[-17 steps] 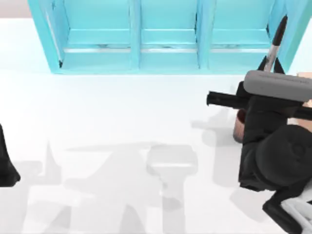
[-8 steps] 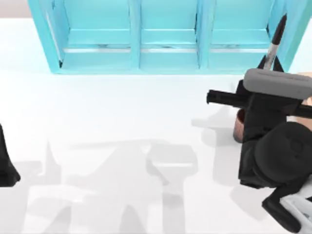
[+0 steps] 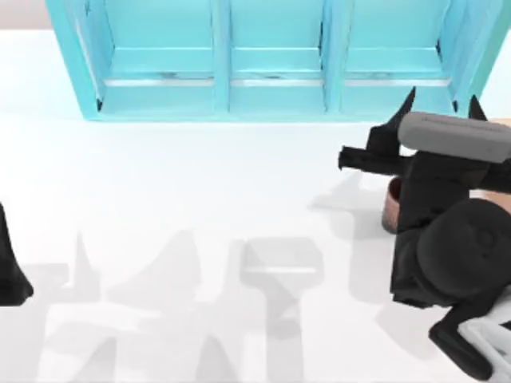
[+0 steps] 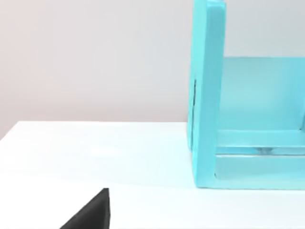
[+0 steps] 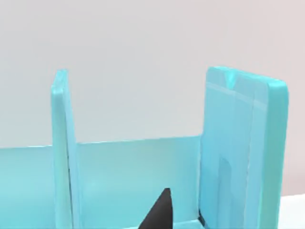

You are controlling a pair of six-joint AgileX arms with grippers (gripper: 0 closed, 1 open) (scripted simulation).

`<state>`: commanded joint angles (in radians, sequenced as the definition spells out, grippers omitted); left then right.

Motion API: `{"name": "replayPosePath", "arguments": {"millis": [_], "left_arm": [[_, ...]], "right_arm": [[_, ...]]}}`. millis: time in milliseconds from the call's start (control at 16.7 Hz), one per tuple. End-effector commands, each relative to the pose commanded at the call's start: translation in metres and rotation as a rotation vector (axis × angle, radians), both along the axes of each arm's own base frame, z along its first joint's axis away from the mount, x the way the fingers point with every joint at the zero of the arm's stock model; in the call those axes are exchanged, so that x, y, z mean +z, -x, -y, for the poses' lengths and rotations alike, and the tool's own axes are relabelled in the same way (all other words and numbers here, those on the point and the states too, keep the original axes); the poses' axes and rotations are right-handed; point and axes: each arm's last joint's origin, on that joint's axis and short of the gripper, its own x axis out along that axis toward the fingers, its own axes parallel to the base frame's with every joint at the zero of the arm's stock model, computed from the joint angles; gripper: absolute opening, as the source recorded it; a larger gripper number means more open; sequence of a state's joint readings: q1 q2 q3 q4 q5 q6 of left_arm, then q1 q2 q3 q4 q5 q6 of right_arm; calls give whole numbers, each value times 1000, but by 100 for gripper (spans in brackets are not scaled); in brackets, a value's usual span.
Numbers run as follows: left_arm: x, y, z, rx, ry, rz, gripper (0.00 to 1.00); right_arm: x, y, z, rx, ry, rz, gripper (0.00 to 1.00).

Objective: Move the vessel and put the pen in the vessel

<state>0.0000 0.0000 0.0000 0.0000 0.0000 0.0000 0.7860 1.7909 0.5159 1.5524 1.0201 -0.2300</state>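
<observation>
The copper-brown vessel sits half hidden beneath the right gripper, whose jaws stand wide, empty.

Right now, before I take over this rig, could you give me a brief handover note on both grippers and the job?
Right gripper: open, nothing between its fingers, raised near the teal shelf at the table's right.
Left gripper: parked at the table's left edge.
Vessel: upright on the table, partly under the right arm, which covers its mouth.
Pen: I cannot tell whether it is inside.
Left to do: lift the right arm away and check the vessel.
</observation>
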Motion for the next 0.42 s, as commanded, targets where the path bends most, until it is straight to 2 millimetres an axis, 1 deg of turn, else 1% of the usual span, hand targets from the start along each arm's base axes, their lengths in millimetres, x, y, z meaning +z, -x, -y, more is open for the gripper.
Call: {"name": "replayPosePath", "arguments": {"millis": [60,120,420], "left_arm": [[0,0,0,0,0,0,100],[0,0,0,0,0,0,100],[0,0,0,0,0,0,100]], "right_arm": [[0,0,0,0,0,0,98],[0,0,0,0,0,0,100],[0,0,0,0,0,0,100]]}}
